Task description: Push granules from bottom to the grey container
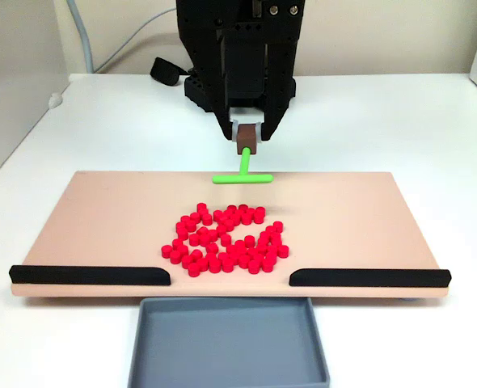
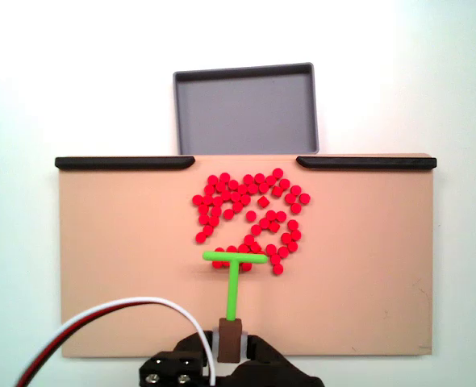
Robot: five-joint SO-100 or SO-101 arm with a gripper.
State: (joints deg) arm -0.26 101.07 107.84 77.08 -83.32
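Observation:
The granules [image 1: 226,241] are a loose cluster of small red pellets in the middle of the beige board [image 1: 101,218]; in the fixed view from above the granules [image 2: 248,211] spread between the board's centre and the black strips. The grey container [image 1: 226,343] stands empty against the board's edge at the gap between the strips, as the grey container [image 2: 246,109] at the top of the other fixed view. My gripper [image 1: 247,139] [image 2: 231,343] is shut on the brown block of a green T-shaped stick [image 2: 233,278], on the side of the cluster away from the container. The stick's crossbar [image 1: 242,178] faces the pellets. I cannot tell whether it touches the board.
Two black strips [image 1: 89,276] [image 1: 369,278] line the board's container-side edge, with a gap between them. The arm's black base [image 1: 238,48] stands behind the board. A red, white and black cable [image 2: 109,318] curves at the arm's left. White table [image 1: 432,121] surrounds the board.

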